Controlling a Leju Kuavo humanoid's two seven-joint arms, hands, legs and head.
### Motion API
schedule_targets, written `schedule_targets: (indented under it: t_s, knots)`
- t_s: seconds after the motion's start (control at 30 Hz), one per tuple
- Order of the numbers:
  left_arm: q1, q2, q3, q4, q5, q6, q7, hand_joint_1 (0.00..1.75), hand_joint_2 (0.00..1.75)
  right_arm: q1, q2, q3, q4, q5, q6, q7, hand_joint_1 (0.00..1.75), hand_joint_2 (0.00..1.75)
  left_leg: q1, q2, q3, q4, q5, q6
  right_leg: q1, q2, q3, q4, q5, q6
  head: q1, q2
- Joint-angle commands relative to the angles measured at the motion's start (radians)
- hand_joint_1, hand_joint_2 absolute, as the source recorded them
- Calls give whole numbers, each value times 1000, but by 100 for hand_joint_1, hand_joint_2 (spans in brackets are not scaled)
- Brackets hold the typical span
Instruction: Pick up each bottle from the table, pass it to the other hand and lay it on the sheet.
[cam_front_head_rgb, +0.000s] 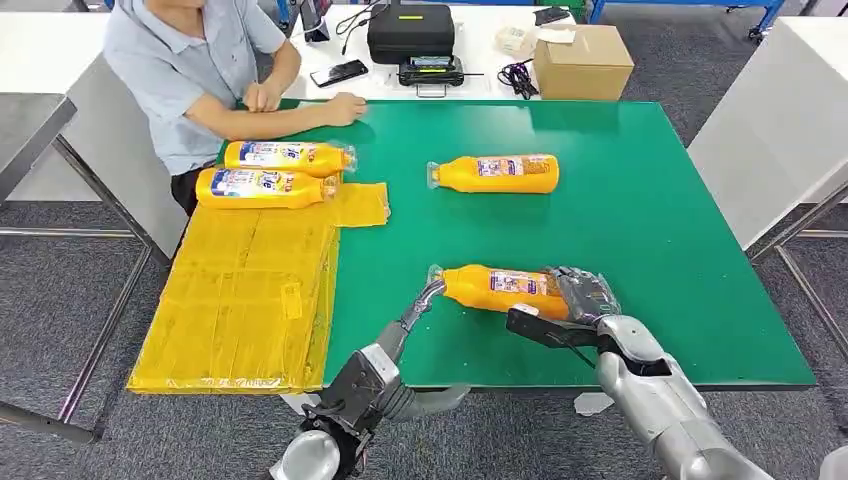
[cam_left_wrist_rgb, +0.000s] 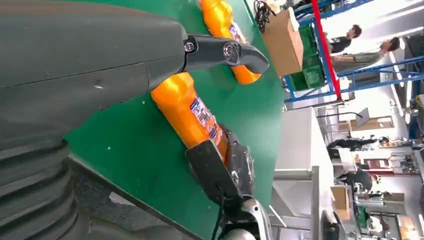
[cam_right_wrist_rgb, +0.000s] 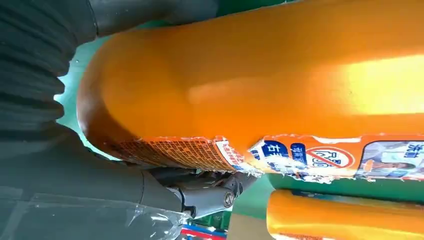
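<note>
Head view: the green table (cam_front_head_rgb: 640, 200) carries four orange bottles lying on their sides. The right hand (cam_front_head_rgb: 585, 297) grips the base end of the nearest bottle (cam_front_head_rgb: 500, 287), its fingers wrapped around the body, close to the table's near edge. The left hand (cam_front_head_rgb: 428, 298) reaches to this bottle's cap end, its fingertips at the neck; they are not closed on it. A second bottle (cam_front_head_rgb: 497, 173) lies farther back, near the table's middle. The yellow sheet (cam_front_head_rgb: 245, 300) covers the table's left side and overhangs its near edge; two bottles (cam_front_head_rgb: 270, 172) lie side by side on the sheet's far end. A seated person (cam_front_head_rgb: 200, 70) rests both forearms on the table's far left corner.
</note>
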Motion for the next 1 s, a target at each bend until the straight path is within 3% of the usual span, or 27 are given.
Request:
schedule_targets:
  t_s: [0.03,0.17,0.3,0.5,0.77,0.87,1.0]
  knots:
    - [-20,-24,33,66,47,124,-77,0,175,142,41,-137,-126,-274,64,-100,175,175,2,-2,2,-2,0,-3,2,-3,3,-2,-1,-3,0,0]
    - [26,-58,137,73,199,300,-227,0,175,257,124,-207,-419,-400,36,-146,175,175,1,1,0,-1,-1,-2,2,1,1,-1,0,-2,0,0]
    - [59,-54,181,54,293,330,-277,0,175,289,175,-197,-549,-448,7,-145,175,175,2,6,-1,-1,-3,-5,3,5,-2,1,-1,-5,0,0]
    - [77,-36,170,47,469,215,-215,0,175,259,198,-178,-539,-533,6,-174,175,175,4,7,-4,1,-3,-4,4,5,-5,1,-2,-4,0,0]
    - [67,-30,145,53,516,223,-235,0,175,275,212,-166,-582,-598,0,-204,175,175,1,1,-9,-1,0,-2,0,0,-9,1,-1,-2,0,0]
    - [79,-2,131,23,666,56,-124,0,175,251,204,-116,-543,-613,35,-190,175,175,1,4,-8,-1,-1,-3,1,3,-8,1,-1,-3,0,0]
    - [62,6,98,-5,604,68,-173,0,175,245,193,-34,-502,-618,86,-180,175,175,1,3,-9,-1,-1,-3,1,2,-9,1,0,-2,0,0]
